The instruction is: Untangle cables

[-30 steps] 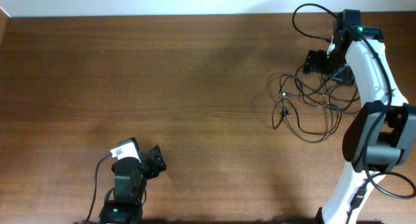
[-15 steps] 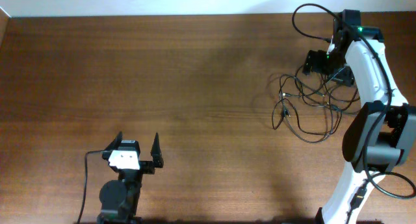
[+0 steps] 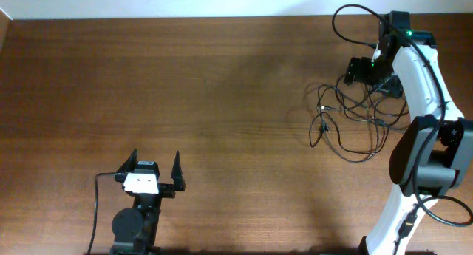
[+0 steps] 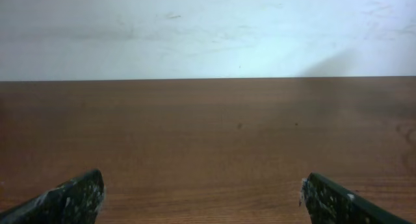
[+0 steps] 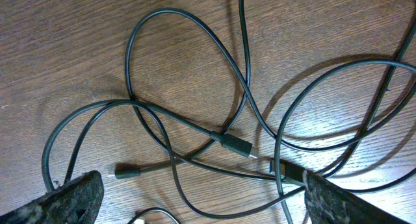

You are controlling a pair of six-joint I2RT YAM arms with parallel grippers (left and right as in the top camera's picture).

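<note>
The cables [image 3: 353,120] are several thin black cords lying in a loose tangle of loops on the wooden table at the right. My right gripper [image 3: 358,72] hovers over the tangle's far edge. In the right wrist view its jaws [image 5: 208,199] are wide open and empty, with loops [image 5: 188,74] and small plug ends [image 5: 232,145] on the table between and beyond the fingers. My left gripper [image 3: 156,168] is far from the cables at the front left. It is open and empty, and its wrist view [image 4: 201,199] shows only bare wood between the fingers.
The brown wooden table [image 3: 222,92] ends at a white wall [image 4: 208,29] along its far edge. The right arm's own thicker black cable [image 3: 347,18] loops above the gripper. The white right arm [image 3: 421,85] stands over the tangle's right side.
My left arm has raised its gripper and tilted it up to face the far edge, with the jaws spread wide. The right arm and the cables have not moved.
</note>
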